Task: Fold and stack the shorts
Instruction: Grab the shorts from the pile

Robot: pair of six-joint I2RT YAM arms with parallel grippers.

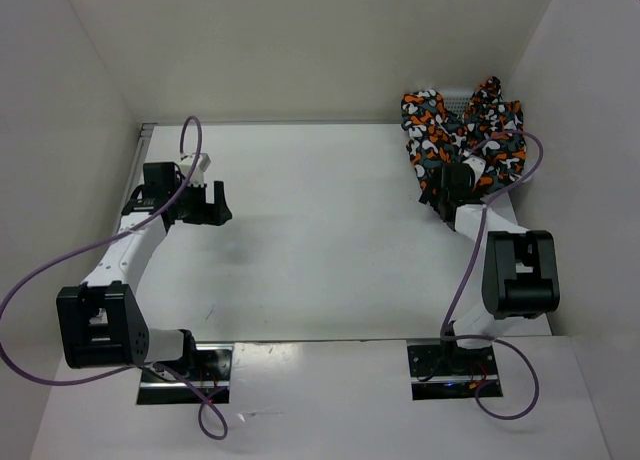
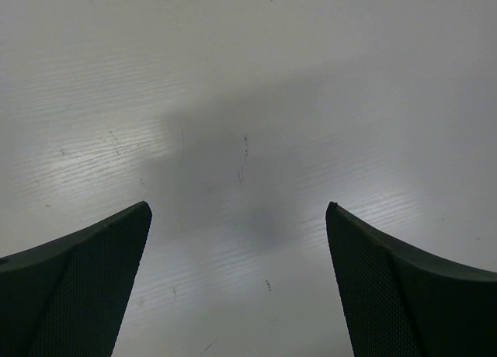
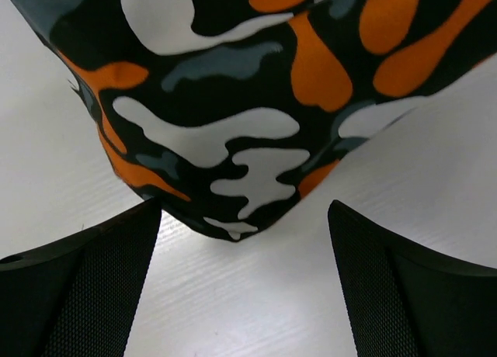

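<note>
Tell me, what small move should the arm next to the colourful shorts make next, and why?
Probably ease the right tool a little forward. Its jaws stand wide open, and only the very tip of the shorts reaches between them, so closing now would likely catch too little cloth. The left tool is open, far from the shorts.

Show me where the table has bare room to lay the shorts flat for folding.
The middle of the table, between the left gripper and the right gripper, is bare. The far right corner is crowded: the shorts are heaped there, with the right gripper open at their near edge.
</note>
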